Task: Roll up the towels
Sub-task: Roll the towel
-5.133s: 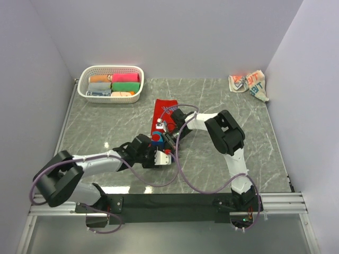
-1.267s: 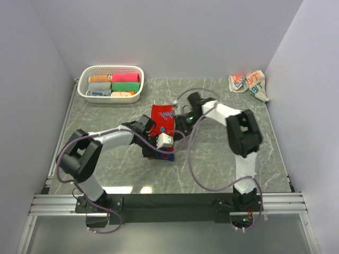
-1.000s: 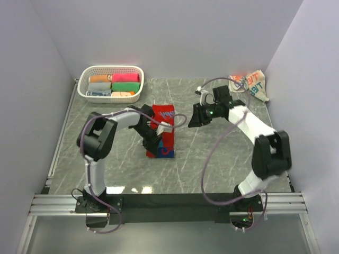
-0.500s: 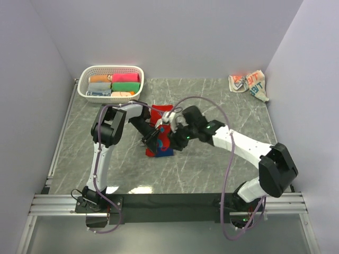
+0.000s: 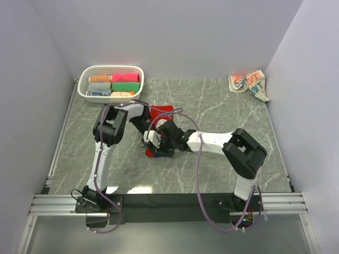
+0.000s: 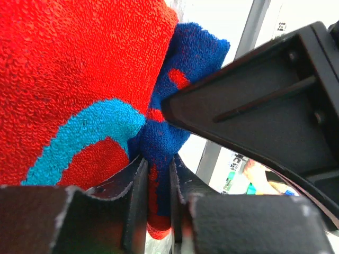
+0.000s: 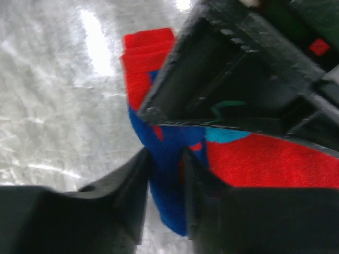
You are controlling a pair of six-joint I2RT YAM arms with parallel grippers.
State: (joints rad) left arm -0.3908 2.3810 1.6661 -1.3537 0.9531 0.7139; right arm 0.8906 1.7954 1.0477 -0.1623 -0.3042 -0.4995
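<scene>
A red towel [image 5: 162, 111] with blue and light-blue marks lies lengthwise mid-table, its near end folded up. My left gripper [image 5: 150, 139] is at that near end. In the left wrist view, the left gripper [image 6: 158, 196] is shut on a blue and red fold of the towel [image 6: 79, 69]. My right gripper [image 5: 162, 142] is right beside it from the right. In the right wrist view, the right gripper [image 7: 166, 177] is closing on the blue fold of the towel [image 7: 275, 164]. The two grippers nearly touch.
A white basket [image 5: 83, 91] with several rolled towels stands at the back left. A crumpled white towel [image 5: 249, 83] with coloured print lies at the back right corner. Walls close in the table on the left, back and right.
My right arm swung from the back right down to the towel and moved left beside my left gripper. My left arm stayed at the towel's near end. The towel stayed in place.
</scene>
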